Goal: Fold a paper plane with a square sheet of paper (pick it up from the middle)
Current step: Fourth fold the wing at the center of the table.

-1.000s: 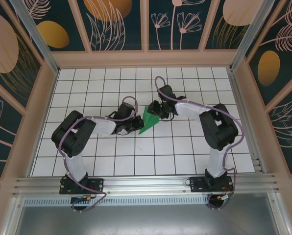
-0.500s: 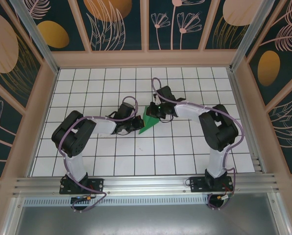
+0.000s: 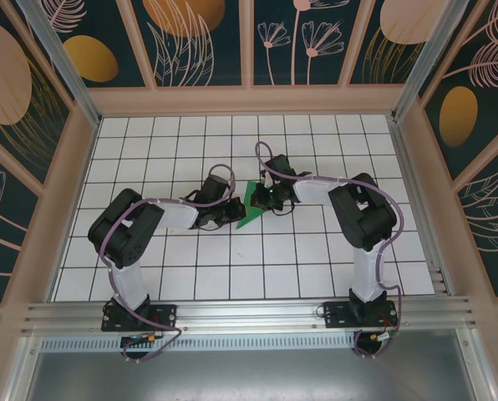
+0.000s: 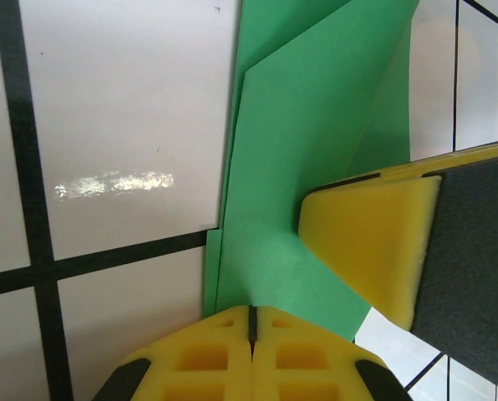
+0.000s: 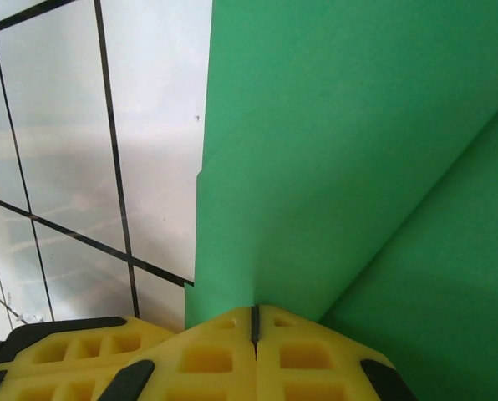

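Nearest the arm bases, holds down the green paper (image 3: pixel 249 210) on its nearer left side with the left gripper (image 3: pixel 233 215), jaws pressed together and the yellow fingertips pressing on top of the sheet. Probably anchors that side this way, so that nothing slides on the glossy table (image 3: pixel 149 276) while the other side gets worked. Holds the paper down, under the two grippers, already creased into overlapping layers and narrowed to a wedge, though by the look of it not yet a finished plane. Just beyond, on the paper's farther right side, presses with the right gripper (image 3: pixel 264 198), jaws likewise shut tight, tips on top of a green layer; seems to be pressing a flap down there rather than the flat base, judging by the long diagonal crease beside it. Points the two grippers at each other across the paper, so close that a right finger (image 4: pixel 374 242) rests on the green just beside the left pads. Suggests a hold-and-fold split: one side fixed, the other free to swing over or press a crease.
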Motion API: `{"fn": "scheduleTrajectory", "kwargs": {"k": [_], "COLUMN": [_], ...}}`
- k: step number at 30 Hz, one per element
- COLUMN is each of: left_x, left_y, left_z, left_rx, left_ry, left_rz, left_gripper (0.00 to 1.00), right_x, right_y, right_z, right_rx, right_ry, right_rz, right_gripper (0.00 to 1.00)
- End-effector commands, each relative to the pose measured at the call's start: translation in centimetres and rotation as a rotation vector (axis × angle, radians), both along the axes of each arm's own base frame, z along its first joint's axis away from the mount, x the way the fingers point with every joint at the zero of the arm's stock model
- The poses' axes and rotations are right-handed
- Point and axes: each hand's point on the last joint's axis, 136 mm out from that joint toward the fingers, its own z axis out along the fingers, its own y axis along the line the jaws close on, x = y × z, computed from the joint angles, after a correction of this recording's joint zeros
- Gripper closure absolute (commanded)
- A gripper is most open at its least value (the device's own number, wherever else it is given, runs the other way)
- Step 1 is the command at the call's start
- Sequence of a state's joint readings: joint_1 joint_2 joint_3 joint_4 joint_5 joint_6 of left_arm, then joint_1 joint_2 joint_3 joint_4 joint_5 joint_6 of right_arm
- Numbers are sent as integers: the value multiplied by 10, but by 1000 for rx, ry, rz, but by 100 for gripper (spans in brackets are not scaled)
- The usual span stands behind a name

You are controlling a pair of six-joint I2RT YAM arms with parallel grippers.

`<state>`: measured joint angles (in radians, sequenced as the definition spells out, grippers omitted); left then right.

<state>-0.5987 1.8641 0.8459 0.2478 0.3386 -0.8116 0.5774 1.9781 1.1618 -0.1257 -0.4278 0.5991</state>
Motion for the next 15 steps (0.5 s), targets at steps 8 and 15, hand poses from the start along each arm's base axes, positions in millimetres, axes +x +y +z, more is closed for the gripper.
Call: {"fn": "scheduleTrajectory", "kwargs": {"k": [8,15], "left_x": [-50,-58], "left_y": [55,60], "left_z": [-80,-86], "left_rx": [294,313], "left_ry": [212,226], "left_rz": [15,1], "left_gripper": [100,100], "right_x": [12,19], "right_y": [-6,-13], "right_z": [-9,-12], "right_rx": [-22,10], "right_ry": [-57,-54], "right_rz": [52,66], "right_gripper": [93,93]}}
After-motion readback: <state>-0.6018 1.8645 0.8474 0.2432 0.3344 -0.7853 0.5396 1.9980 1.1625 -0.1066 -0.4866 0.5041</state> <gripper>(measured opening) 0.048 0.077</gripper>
